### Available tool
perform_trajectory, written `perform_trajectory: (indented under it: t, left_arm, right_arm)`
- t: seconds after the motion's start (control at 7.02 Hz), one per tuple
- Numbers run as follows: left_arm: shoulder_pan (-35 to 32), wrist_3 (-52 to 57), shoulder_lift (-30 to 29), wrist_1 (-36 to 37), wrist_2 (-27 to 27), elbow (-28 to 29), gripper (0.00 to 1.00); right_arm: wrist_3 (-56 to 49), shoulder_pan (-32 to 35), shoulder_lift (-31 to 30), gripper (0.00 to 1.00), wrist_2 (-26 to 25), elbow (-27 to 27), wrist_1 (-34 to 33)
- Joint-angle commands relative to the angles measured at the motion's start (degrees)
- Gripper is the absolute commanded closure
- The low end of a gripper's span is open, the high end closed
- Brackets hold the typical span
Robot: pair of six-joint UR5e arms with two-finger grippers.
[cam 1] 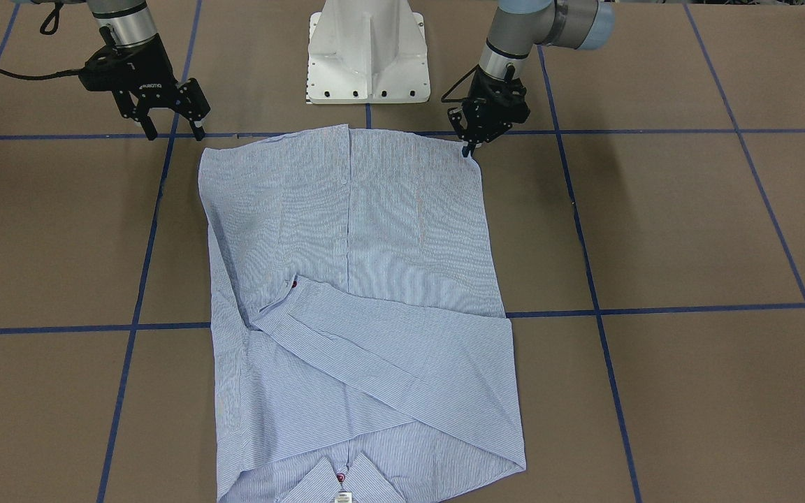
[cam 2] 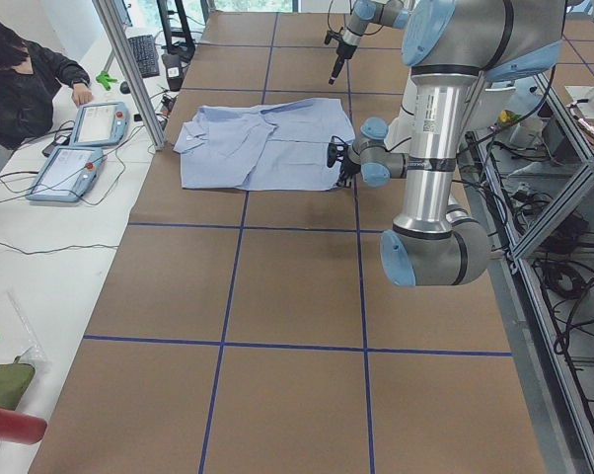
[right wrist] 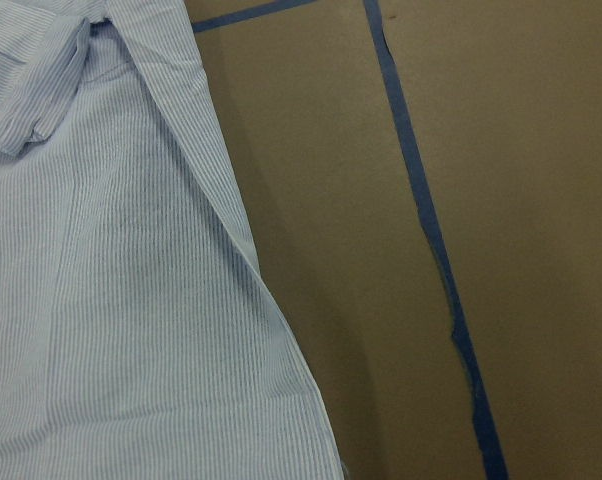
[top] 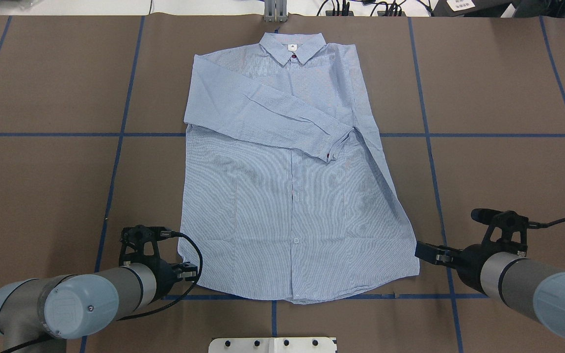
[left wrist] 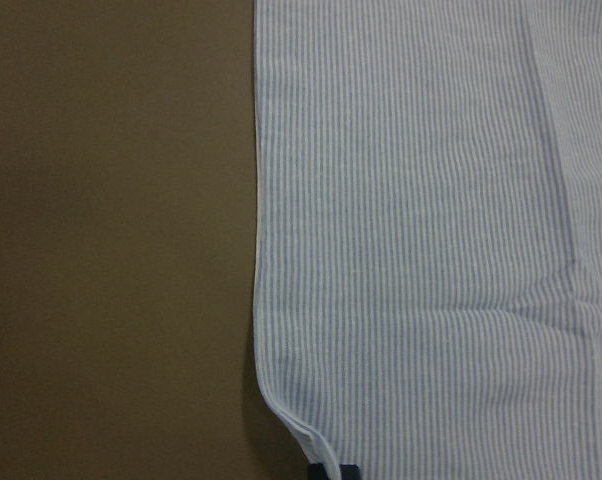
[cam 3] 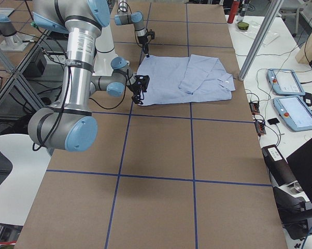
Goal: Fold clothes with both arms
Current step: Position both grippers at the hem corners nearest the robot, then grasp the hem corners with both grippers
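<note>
1. The shirt (cam 1: 374,279) is lying flat on the brown tabletop (cam 1: 689,223), filling the middle of the front-facing view.
2. Its collar (cam 1: 346,482) is sitting at the bottom edge of that view. Its hem is lying at the top, near the white base (cam 1: 367,52).
3. One long sleeve (cam 1: 388,349) is lying slanted across the chest, running from the lower right of the view up to the middle. A red button is showing at its cuff (cam 1: 294,285).
4. The left pincer (cam 1: 469,148) is pointing down in the upper right of the front-facing view. Its two fingers are pressing together, and the tips are touching the hem corner there (I cannot tell if any cloth is sitting between them).
5. In the left wrist view, the striped cloth is filling the right half and the bare tabletop is filling the left half. A dark fingertip (left wrist: 331,472) is peeking in at the bottom edge, just below the rounded corner of the shirt.
6. The right pincer (cam 1: 175,133) is hanging in the upper left of the front-facing view. Its fingers are spreading wide and holding nothing. It is sitting near the other hem corner and is not touching the cloth.
7. In the right wrist view, the side edge of the shirt is running down the left half.
8. Blue tape lines (cam 1: 654,309) are crossing the tabletop and making big squares. One is passing under the shirt.
</note>
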Motion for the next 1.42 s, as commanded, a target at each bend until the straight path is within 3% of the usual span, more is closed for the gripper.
perform_trajectory:
  t: [0.0, 0.28, 0.43, 1.0, 1.28]
  left_arm:
    - [0.0, 0.0, 0.0, 0.0, 0.0, -1.0, 1.0]
    - [0.0, 0.0, -0.1, 0.0, 0.1, -1.6, 1.0]
    - [-0.1, -0.1, -0.1, 0.0, 0.2, -2.0, 1.0]
    - [-0.2, 0.0, 1.2, 0.0, 0.4, -4.1, 1.0]
    - [-0.2, 0.0, 1.2, 0.0, 0.4, -4.1, 1.0]
  right_arm:
    - [4.4, -2.9, 0.1, 0.01, -3.8, -0.2, 0.9]
    - [9.3, -7.1, 0.1, 0.11, -11.5, -1.4, 0.8]
    - [9.4, -7.9, 0.4, 0.24, -12.6, -2.6, 0.8]
    - [9.4, -9.7, 5.9, 0.34, -16.3, -8.5, 0.8]
    - [9.4, -10.0, 5.7, 0.38, -16.7, -9.6, 0.7]
